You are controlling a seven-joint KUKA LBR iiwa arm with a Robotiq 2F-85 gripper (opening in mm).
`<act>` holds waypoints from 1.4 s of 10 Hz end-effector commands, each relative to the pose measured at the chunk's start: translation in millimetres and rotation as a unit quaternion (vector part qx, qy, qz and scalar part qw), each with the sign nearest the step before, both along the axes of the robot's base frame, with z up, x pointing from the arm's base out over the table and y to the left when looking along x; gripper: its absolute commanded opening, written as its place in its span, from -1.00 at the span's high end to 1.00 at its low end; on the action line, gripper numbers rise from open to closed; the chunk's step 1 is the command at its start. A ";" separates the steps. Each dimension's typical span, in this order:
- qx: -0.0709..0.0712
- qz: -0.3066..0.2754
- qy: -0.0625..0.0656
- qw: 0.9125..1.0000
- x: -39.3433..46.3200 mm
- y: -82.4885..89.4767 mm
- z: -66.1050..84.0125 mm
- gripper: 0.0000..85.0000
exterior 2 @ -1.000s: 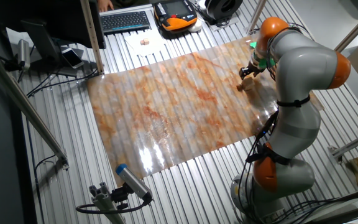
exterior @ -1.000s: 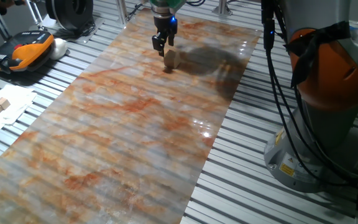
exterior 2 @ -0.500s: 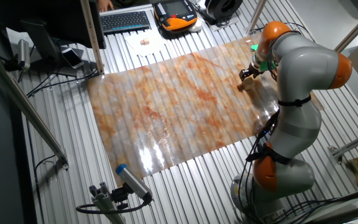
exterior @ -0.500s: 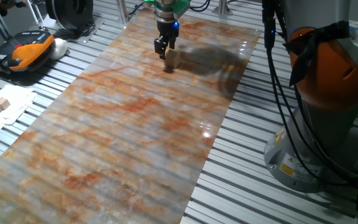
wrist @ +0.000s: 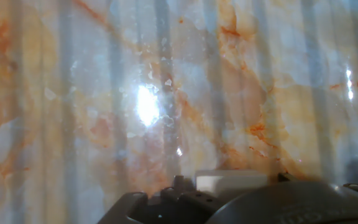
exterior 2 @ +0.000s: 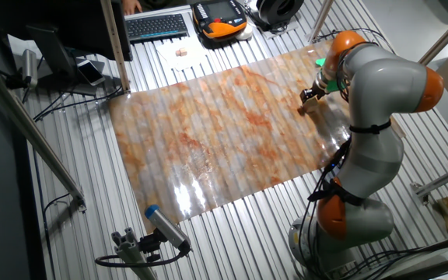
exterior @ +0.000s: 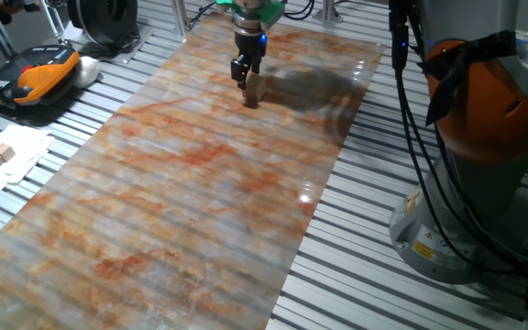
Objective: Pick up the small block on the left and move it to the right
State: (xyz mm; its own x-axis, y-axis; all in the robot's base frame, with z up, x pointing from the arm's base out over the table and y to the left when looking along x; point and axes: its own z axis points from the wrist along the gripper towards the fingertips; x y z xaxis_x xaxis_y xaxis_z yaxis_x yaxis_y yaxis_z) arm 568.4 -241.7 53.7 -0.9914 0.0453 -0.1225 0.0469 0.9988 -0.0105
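The small block (exterior: 254, 88) is a light-tan wooden cube standing on the marbled sheet (exterior: 181, 183) near its far end. It also shows in the other fixed view (exterior 2: 312, 108). My gripper (exterior: 242, 75) hangs right over the block, close to its upper edge, with the fingers wide open and nothing between them. In the other fixed view the gripper (exterior 2: 309, 96) sits right above the block. The hand view shows the glossy sheet (wrist: 166, 93) and the hand's body; the block is at the bottom edge of that view.
A pair of smaller tan cubes (exterior: 4, 154) lies on white paper at the left, off the sheet. An orange and black pendant (exterior: 30, 75) lies at the far left. The robot base (exterior: 484, 137) and cables stand at the right. A keyboard (exterior 2: 155, 26) lies beyond the sheet.
My gripper has come down slightly, closer to the block. The block has not moved.
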 end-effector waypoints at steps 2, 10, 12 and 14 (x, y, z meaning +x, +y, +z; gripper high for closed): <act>-0.003 -0.001 -0.002 1.000 -3.6 2.8 -2.6 -0.60; 0.001 0.005 -0.004 1.000 -10.1 1.7 -7.2 -0.60; 0.000 0.004 -0.006 1.000 -11.6 4.3 -9.2 -0.60; 0.001 0.004 -0.005 1.000 -11.8 4.5 -9.7 -0.60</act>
